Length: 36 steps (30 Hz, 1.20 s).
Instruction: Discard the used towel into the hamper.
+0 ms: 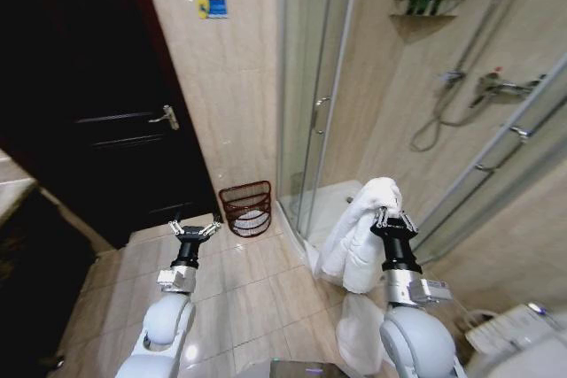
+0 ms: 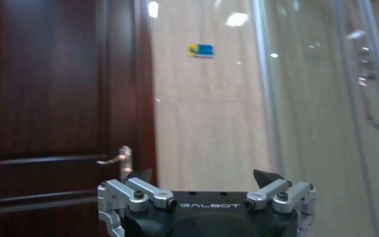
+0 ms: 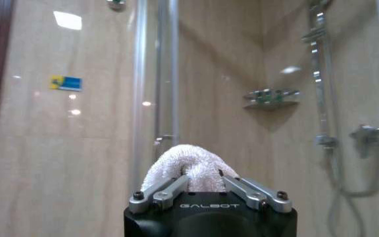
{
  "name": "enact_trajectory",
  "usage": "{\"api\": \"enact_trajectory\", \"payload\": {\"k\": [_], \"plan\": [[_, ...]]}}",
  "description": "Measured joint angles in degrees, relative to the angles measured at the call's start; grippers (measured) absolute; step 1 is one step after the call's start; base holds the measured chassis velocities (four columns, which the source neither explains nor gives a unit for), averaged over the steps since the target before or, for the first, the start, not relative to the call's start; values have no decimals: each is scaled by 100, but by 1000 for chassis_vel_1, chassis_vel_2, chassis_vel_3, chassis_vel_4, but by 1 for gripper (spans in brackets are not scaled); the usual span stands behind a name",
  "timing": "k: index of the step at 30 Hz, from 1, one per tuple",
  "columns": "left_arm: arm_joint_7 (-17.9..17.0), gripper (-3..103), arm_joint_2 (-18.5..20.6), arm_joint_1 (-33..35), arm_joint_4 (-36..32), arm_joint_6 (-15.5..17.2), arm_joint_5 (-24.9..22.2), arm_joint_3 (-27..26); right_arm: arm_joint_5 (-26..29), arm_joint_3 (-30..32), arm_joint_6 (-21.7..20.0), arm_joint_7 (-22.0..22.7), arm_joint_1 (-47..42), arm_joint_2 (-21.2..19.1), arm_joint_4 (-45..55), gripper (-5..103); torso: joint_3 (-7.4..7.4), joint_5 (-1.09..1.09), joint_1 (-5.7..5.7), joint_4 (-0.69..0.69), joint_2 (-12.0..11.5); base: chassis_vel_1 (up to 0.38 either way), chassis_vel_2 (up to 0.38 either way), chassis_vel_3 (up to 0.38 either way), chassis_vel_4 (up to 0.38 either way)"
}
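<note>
Right gripper (image 1: pixel 392 216) is raised in front of the robot on its right side, fingers pointing up and clamped on a white towel (image 1: pixel 359 236); in the right wrist view the right gripper (image 3: pixel 205 178) has both fingers pressed against a rounded fold of the towel (image 3: pixel 188 165) that bulges above the fingertips. In the head view the towel drapes over and down from the grip in thick folds, hanging to the left of the arm and trailing low toward the floor beside the robot's body. Left gripper (image 1: pixel 194 227) is held up on the robot's left, fingers spread apart and empty; the left wrist view confirms the left gripper (image 2: pixel 203 177) with its two dark fingertips well separated, nothing between them. The hamper (image 1: pixel 247 208), a dark red-brown wire basket, stands on the tiled floor (image 1: pixel 248 289) against the beige wall (image 1: pixel 221 86), between the dark wooden door (image 1: pixel 97 112) and the glass shower enclosure (image 1: pixel 310 86). It sits ahead of the robot, between the two grippers in the view and beyond them, well apart from the towel.
</note>
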Motion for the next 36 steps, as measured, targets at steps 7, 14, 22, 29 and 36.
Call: {"api": "enact_trajectory", "payload": {"k": [7, 14, 22, 29, 36], "plan": [[-3, 100, 3, -14, 27, -135, -24, 11, -42, -1, 0, 9, -22, 11, 0, 7, 0, 1, -1, -3, 0, 93, 77, -10, -13], [-2, 100, 7, 17, 5, -135, -30, 3, -101, -37, 11, -2, -23, 33, -15, 7, 0, 0, -1, -1, 0, 74, 67, -71, -61], [0, 100, -1, 85, -61, -136, -30, -15, -122, -74, 45, -28, -20, 30, -44, 7, 0, 0, 0, 0, 0, 67, 81, -75, -76], [0, 100, -3, 140, -124, -119, -20, -26, -132, -97, 77, -99, -12, 31, -50, 7, 0, 0, -1, -1, 0, 79, 68, -78, -80], [-2, 100, -42, 145, -187, -10, 2, -18, -133, -97, 114, -123, 6, 2, -59, 7, 0, 0, -1, -1, 0, 67, 69, -58, -76]]}}
